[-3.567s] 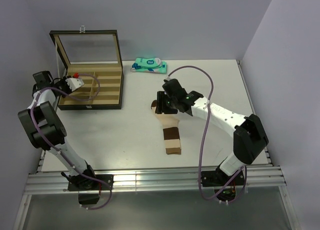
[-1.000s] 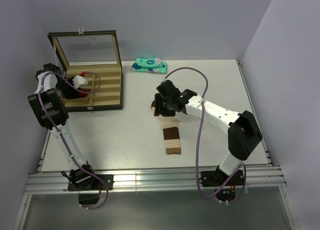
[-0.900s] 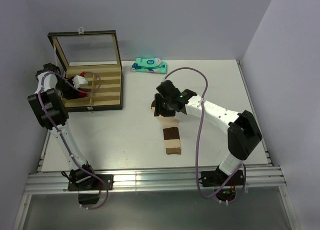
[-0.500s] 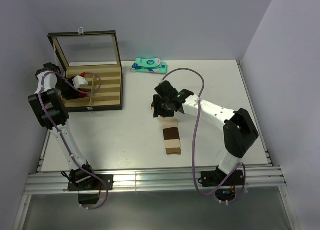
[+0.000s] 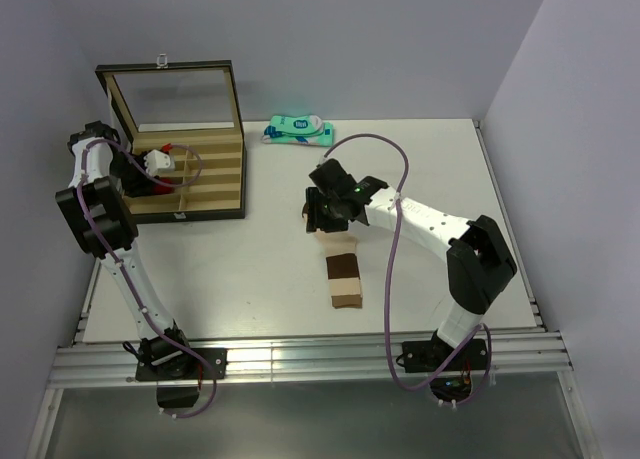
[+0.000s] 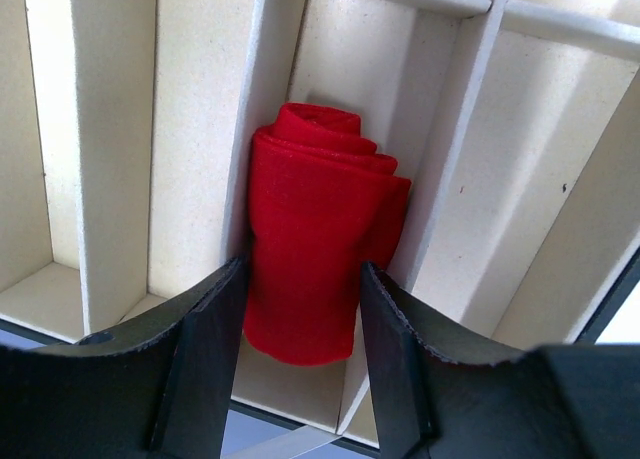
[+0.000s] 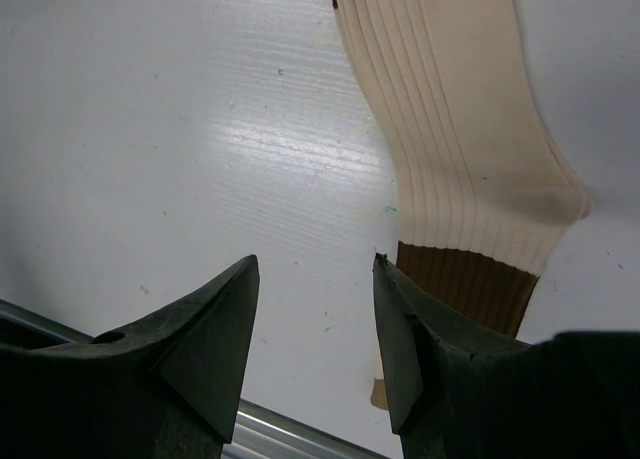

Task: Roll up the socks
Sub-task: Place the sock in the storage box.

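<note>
One rolled red sock [image 6: 318, 247], one flat cream sock [image 7: 450, 129].

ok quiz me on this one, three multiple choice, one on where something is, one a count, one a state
1. Where is the red sock?
A) hanging on the open lid
B) in a compartment of the divided box
C) in the right arm's fingers

2. How many socks lie out on the table?
A) none
B) two
C) one

3. What state is the beige sock in?
A) stretched out flat, unrolled
B) rolled into a tight bundle
C) tucked inside the box

Answers:
1 B, the left wrist view shows it rolled up between the dividers.
2 C, only the beige sock lies on the table.
3 A, it lies long and flat in the top view.
</note>
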`<state>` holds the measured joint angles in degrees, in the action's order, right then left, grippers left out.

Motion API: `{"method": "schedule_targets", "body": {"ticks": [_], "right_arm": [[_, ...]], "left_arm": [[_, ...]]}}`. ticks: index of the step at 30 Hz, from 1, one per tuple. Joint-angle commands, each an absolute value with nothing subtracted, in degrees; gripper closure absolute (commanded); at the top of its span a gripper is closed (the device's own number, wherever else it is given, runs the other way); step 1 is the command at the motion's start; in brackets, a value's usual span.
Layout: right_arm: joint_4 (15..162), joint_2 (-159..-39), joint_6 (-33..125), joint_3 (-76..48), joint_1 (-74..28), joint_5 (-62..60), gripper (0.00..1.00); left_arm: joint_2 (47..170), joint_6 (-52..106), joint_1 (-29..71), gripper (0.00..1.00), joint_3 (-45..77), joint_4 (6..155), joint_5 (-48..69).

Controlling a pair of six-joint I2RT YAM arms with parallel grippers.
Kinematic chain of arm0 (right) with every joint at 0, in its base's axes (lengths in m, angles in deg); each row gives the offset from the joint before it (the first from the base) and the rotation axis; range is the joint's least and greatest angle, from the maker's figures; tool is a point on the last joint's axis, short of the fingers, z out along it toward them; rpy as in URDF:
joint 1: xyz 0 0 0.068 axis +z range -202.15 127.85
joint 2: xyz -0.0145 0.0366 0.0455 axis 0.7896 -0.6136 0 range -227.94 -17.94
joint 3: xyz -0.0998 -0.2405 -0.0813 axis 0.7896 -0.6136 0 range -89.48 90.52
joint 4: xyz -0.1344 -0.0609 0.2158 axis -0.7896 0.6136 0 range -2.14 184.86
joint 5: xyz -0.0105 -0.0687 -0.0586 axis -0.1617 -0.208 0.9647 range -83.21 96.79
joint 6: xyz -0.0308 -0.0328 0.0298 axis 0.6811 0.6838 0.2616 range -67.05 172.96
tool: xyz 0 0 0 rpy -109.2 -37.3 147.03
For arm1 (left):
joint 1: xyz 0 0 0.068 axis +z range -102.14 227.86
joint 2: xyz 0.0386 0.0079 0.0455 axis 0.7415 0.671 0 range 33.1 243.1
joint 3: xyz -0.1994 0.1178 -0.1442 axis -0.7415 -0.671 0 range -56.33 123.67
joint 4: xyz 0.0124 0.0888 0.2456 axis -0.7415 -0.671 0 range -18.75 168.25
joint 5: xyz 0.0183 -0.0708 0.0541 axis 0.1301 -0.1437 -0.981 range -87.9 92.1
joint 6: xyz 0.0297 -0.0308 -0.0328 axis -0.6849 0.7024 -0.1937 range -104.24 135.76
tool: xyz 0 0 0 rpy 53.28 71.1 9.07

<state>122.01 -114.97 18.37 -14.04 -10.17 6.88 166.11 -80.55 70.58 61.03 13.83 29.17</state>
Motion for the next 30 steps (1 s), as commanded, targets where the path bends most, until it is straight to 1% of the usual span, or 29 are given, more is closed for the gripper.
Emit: {"method": "schedule_targets", "body": {"ticks": [1,17,27,30], "right_arm": [[121.3,-115.6,19.2,-11.3,-10.7,7.0,0.43],[120.1,-114.9,19.8,-12.0,-11.0,5.4,0.43],[118.2,-111.5,19.2,-16.0,-11.5,6.6,0.43],[118.8,-109.5,17.5,-18.3,-11.5,10.5,0.43]], "left_arm": [[163.9,-81.3,70.7,0.45,62.8,10.0,29.6],[160.0,-80.5,70.8,0.45,64.3,8.1,30.7],[155.6,-75.9,71.2,0.46,65.9,8.7,35.5],[153.1,-71.3,70.5,0.47,65.9,8.0,40.4]]}}
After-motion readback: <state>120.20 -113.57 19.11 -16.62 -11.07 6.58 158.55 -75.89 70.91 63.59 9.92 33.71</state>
